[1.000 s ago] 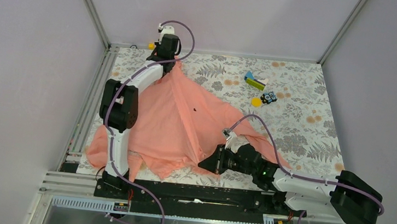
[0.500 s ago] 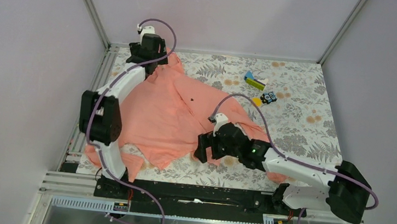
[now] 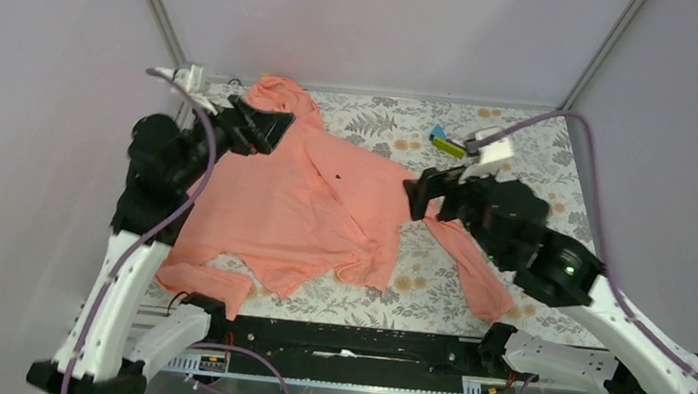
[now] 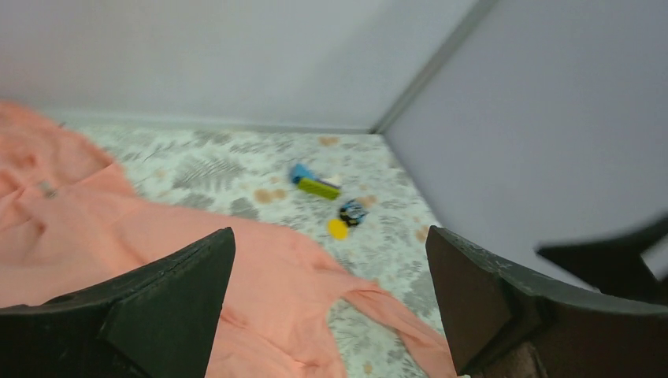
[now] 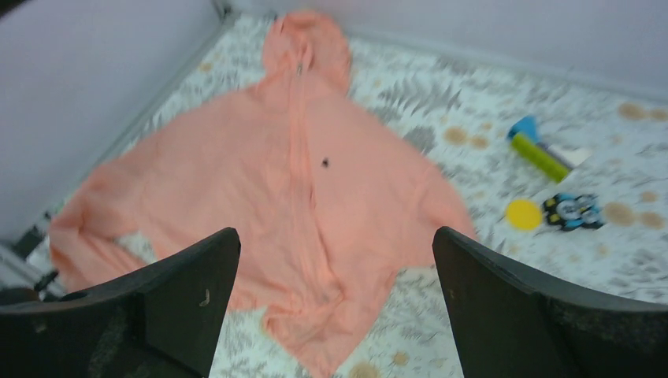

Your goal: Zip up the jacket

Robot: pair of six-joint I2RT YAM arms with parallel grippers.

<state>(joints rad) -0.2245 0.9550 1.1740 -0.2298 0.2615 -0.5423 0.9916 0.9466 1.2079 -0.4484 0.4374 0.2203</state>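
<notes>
The salmon-pink jacket (image 3: 296, 202) lies spread flat on the table, front up, with its hood (image 3: 282, 97) at the far edge. In the right wrist view the jacket (image 5: 260, 157) shows its zipper (image 5: 303, 181) as a single line from collar to hem, with a tiny dark mark (image 5: 324, 162) beside it. My left gripper (image 3: 269, 130) hangs open in the air over the jacket's far left shoulder. My right gripper (image 3: 420, 192) hangs open above the right sleeve. Nothing is between either pair of fingers. The left wrist view catches the jacket (image 4: 79, 228) and its right sleeve (image 4: 394, 315) between my open left gripper (image 4: 331, 307).
A green and blue block (image 3: 447, 145) lies at the back right of the fern-patterned table (image 3: 540, 177). The right wrist view also shows a yellow disc (image 5: 522, 213) and a small blue toy (image 5: 579, 210) near the block (image 5: 536, 150). Metal frame posts and grey walls close in the sides.
Both grippers went from shut to open and let go of the jacket. Both arms rose and drew back, and the jacket settled flat on the table.
</notes>
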